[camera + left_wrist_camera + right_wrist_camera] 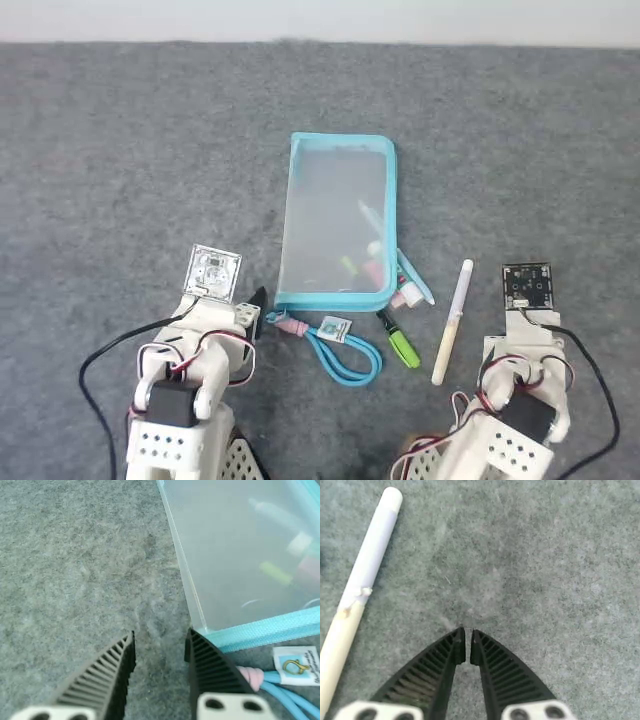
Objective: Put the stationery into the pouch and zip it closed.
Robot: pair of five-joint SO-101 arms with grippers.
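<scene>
The translucent pouch [335,215] with teal trim lies flat mid-table, and several pens show through its wall. A blue pen [416,279], a pink-and-white pen [405,296] and a green highlighter [401,342] stick out at its near right corner. A white-and-cream pen [452,320] [362,582] lies loose to the right. My left gripper [258,303] [160,642] stands open with nothing between its fingers, just off the pouch's [235,555] near left corner. My right gripper [467,637] is shut and holds nothing, low over bare felt beside the loose pen.
A blue strap loop [346,358] [287,692] with a small tag [333,328] [298,665] and a pink bead [250,676] trails from the pouch's near edge. Grey felt [120,150] covers the table, with open room left, right and behind the pouch.
</scene>
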